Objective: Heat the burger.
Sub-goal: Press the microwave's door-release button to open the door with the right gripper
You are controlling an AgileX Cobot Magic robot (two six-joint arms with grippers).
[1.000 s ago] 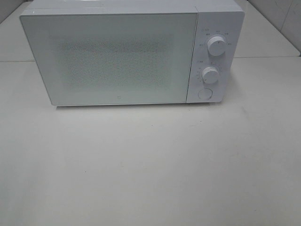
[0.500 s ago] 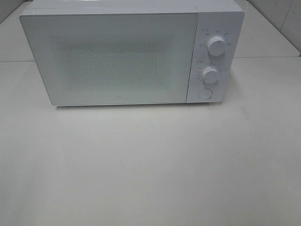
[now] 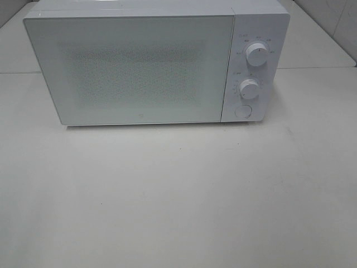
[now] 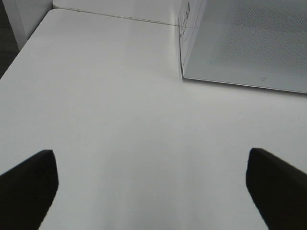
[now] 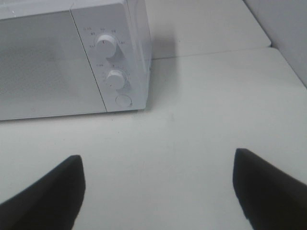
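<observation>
Nothing is seen to have shifted since the earlier frame. The microwave (image 3: 156, 64) stands shut on the table (image 3: 178, 212). In front of it the left gripper (image 4: 149, 160) and right gripper (image 5: 157, 158) are held spread wide, both empty. The burger cannot be located — nothing is made out through the frosted door (image 3: 134, 70).

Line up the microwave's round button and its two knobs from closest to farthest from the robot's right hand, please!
Going by the right wrist view:
1. Round button, lowest of the three.
2. Lower knob, in the middle, just above the button.
3. Upper knob, highest up.
</observation>
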